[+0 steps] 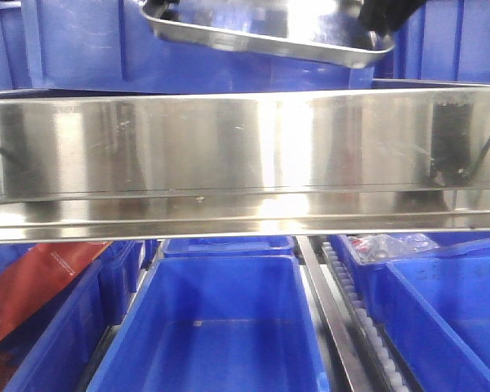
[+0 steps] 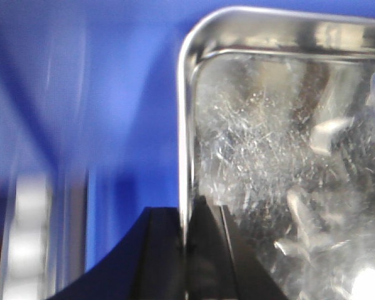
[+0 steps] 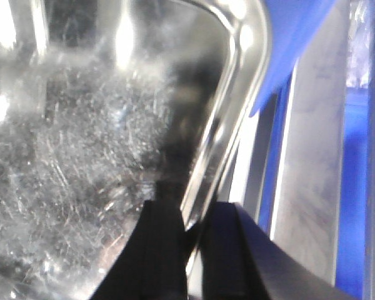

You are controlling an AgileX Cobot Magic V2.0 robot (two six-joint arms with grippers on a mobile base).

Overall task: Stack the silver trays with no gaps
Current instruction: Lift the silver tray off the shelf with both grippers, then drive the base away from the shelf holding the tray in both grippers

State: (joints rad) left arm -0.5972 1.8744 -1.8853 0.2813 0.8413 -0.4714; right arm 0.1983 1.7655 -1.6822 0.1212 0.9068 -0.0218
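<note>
One silver tray (image 1: 269,37) hangs in the air, high above the long steel beam (image 1: 245,155) and not touching it. Its long side runs from left to right. It is a bit tilted, with the right end lower than the left end. Blue plastic is behind it.

The tray is thin, shiny metal. It is a shallow rectangle with round corners and a flat, narrow rim. In the close views its floor is covered with many fine scratches, and bright lights shine back off it.

Two pincers hold it, one at each end. The left pincer (image 2: 186,247) is closed tight on the rim, just below a round corner. One black finger is inside the tray and one is outside. The right pincer (image 3: 192,240) is clamped on the rim at the other end in the same way. The fingers are flat, black and dull.

The one beam is wide and smooth like a mirror. It has a plain lower part.

Below the beam I count at least four blue bins (image 1: 220,327) with plain plastic walls. A red flat pack (image 1: 33,286) leans in the left bin. A metal rail (image 1: 367,327) with small white rollers runs between the bins.
</note>
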